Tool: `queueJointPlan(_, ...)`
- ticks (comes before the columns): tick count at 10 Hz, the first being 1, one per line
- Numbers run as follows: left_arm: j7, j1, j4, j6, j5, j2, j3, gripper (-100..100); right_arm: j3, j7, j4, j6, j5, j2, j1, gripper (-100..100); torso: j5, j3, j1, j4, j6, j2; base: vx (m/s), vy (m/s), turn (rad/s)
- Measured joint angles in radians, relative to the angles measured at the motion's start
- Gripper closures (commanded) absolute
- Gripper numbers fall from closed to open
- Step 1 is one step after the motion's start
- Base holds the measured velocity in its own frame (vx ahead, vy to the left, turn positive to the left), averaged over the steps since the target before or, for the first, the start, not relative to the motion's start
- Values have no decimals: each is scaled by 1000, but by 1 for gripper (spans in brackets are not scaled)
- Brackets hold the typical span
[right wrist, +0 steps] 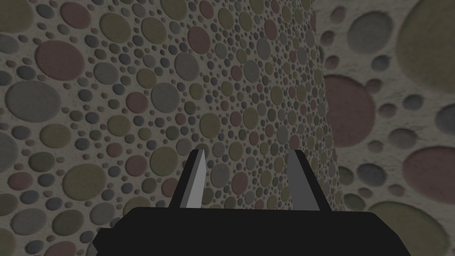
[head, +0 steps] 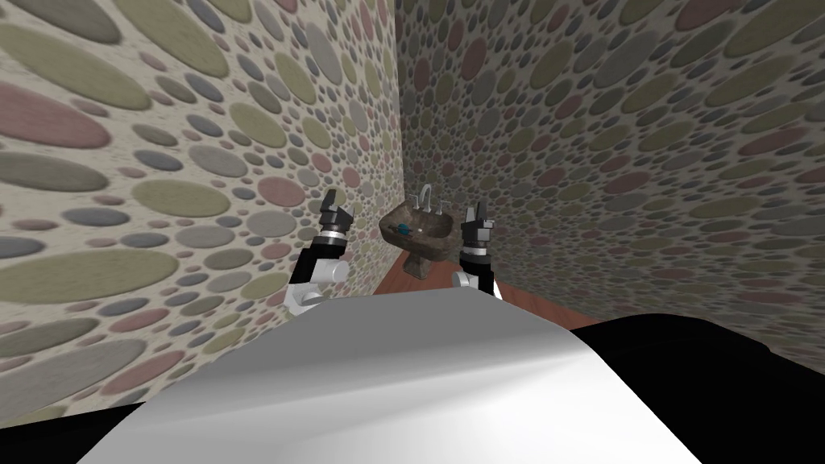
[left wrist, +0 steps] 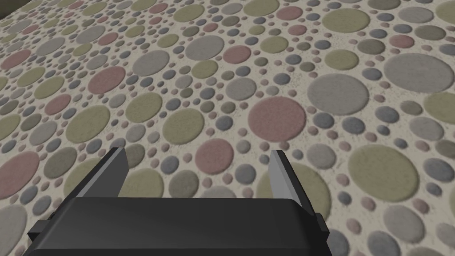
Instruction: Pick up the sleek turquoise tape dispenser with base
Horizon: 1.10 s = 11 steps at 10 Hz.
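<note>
A small turquoise tape dispenser (head: 404, 228) lies in the basin of a brown pedestal sink (head: 435, 234) standing in the room's corner ahead of me. My left gripper (head: 337, 211) is raised to the left of the sink, apart from it; its fingers stand open with nothing between them in the left wrist view (left wrist: 197, 166), facing the dotted wall. My right gripper (head: 478, 217) hangs just right of the sink's rim. Its fingers are open and empty in the right wrist view (right wrist: 246, 171), pointing at the wall corner.
Walls covered in coloured dots close in on both sides and meet behind the sink. A grey faucet (head: 426, 196) rises at the sink's back edge. A strip of reddish-brown floor (head: 387, 282) runs from me to the pedestal.
</note>
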Motion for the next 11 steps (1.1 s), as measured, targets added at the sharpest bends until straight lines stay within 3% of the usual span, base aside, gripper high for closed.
queueJointPlan(11, 10, -115, 29, 286, 60, 23, -6, -100, 0, 0, 0, 0, 0, 0, 0, 0, 0, 0, 0, 0, 0, 1, 18, -16, 36)
